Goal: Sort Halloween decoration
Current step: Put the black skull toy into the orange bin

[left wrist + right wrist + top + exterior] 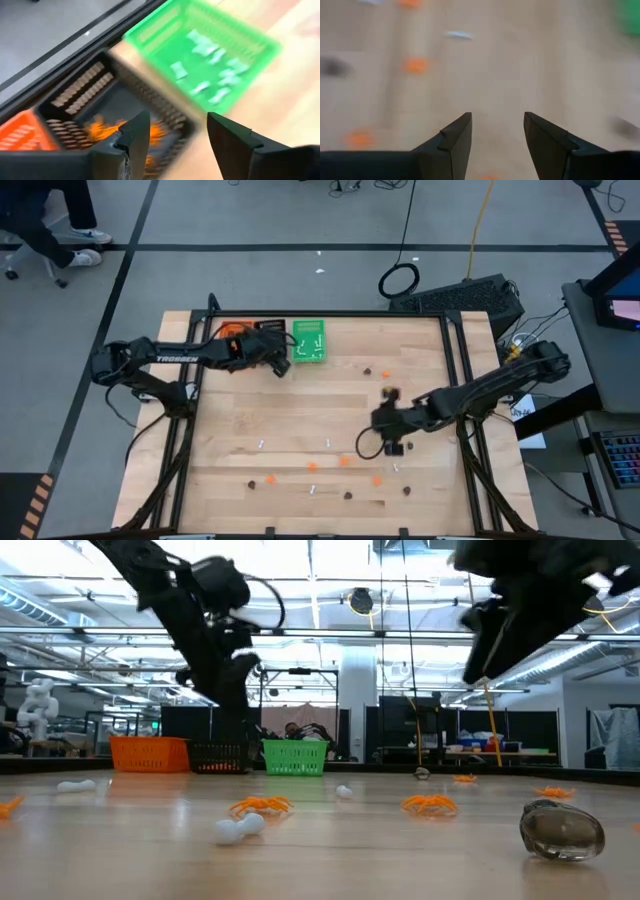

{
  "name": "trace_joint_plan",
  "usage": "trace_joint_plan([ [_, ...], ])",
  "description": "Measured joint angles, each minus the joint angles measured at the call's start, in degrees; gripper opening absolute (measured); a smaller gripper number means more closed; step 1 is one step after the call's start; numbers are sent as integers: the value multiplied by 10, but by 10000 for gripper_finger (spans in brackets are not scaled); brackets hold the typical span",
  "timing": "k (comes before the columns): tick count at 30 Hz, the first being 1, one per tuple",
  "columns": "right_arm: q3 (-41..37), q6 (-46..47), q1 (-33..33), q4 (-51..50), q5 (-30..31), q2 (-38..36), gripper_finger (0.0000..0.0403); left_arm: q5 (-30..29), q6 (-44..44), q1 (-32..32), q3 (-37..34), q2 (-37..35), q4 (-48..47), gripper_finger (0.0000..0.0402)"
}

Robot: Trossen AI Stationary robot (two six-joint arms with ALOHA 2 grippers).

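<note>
The left gripper (175, 137) hangs with its jaws parted and nothing between them, above the black tray (115, 107) at the tabletop's far edge, toward the far left corner. Orange trinkets (107, 129) lie in that tray just beyond the fingertips. The orange tray (20, 135) sits against the black tray on the corner side and the green tray (308, 342) just beside it on the other, holding white sticks (210, 67). The 3 trays line the far edge.

The right gripper (496, 132) also stands open and empty, raised above bare wood right of the tabletop's (300, 405) centre. The loose Halloween decoration (345, 461) is strewn mostly toward the near edge: orange blobs (430, 804), dark brown blobs (562, 828) and white sticks (240, 827), each well apart from the next. A few more lie near the far right. The wood between both arms is open, and the left side of the tabletop carries only a few pieces.
</note>
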Motion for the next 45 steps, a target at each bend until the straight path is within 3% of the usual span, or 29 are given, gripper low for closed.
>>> trace_joint_plan([
  [4,-5,26,0,-60,138,-19,165,-34,-21,-67,0,-12,42,194],
  [8,-38,-33,-46,-7,184,-19,164,-65,-21,-133,0,-12,94,194],
  [16,-125,-122,-229,178,45,-18,164,-140,-21,-245,0,-12,120,194],
  [19,-139,-126,-295,205,22,-19,164,-157,-23,-269,0,-9,132,194],
  [24,-143,-182,-374,222,-67,0,165,-166,-37,-292,0,-8,150,194],
  [29,-144,-224,-412,263,-126,47,187,-180,-37,-306,0,-8,161,194],
  [35,-144,-229,-433,280,-142,93,209,-180,-36,-313,0,-8,162,194],
  [41,-144,-230,-440,303,-164,121,208,-180,-36,-313,0,-8,162,194],
  [45,-144,-230,-440,305,-172,122,186,-180,-36,-313,0,-8,162,194],
])
